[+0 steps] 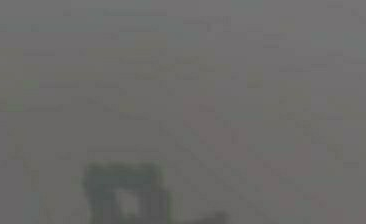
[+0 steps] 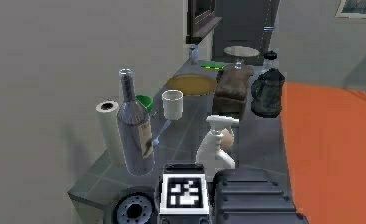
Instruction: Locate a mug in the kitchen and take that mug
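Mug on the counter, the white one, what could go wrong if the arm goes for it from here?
1. The white mug stands beyond a tall bottle and a white spray bottle. An arm reaching out between them might tip either one.
2. The tall bottle stands near an edge of the counter, so a knock could send it off.

Dark ribbed arm block (image 2: 256, 200); white black-marked square (image 2: 186, 193).
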